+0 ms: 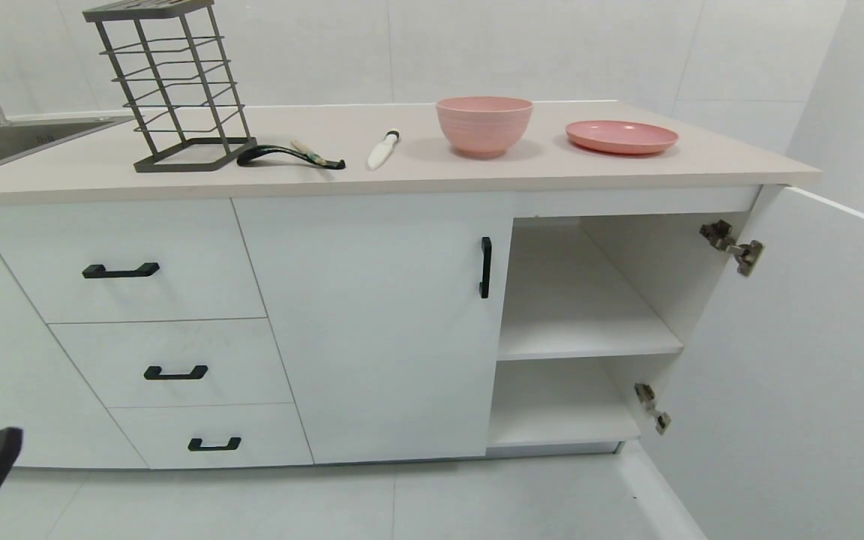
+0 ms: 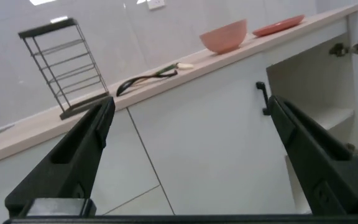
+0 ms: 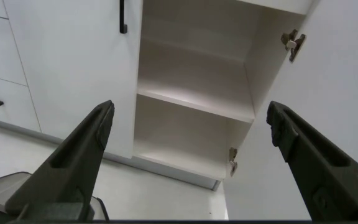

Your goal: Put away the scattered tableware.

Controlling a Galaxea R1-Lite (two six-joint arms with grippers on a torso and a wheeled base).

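Bowl point(image 1: 484, 124) and plate point(image 1: 621, 137) sit on the counter point(image 1: 402, 176) at its right end, just above the cabinet point(image 1: 574, 300) whose door point(image 1: 814, 360) stands open, likely their destination. The ladle point(image 1: 282, 154) and knife point(image 1: 382, 150) lie left, near the rack point(image 1: 173, 82). The left gripper point(image 2: 191, 106) and right gripper point(image 3: 190, 109) hang low, both spread wide, holding nothing, seemingly ready for a first pick.

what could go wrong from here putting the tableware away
The pink plate lies flat near the right end of the counter; a pinch at its rim might push it off.
The open cabinet door juts out beside the shelves; an arm lowering the pink bowl could bump it.
The black ladle lies close by the wire rack; grabbing it may snag the rack.
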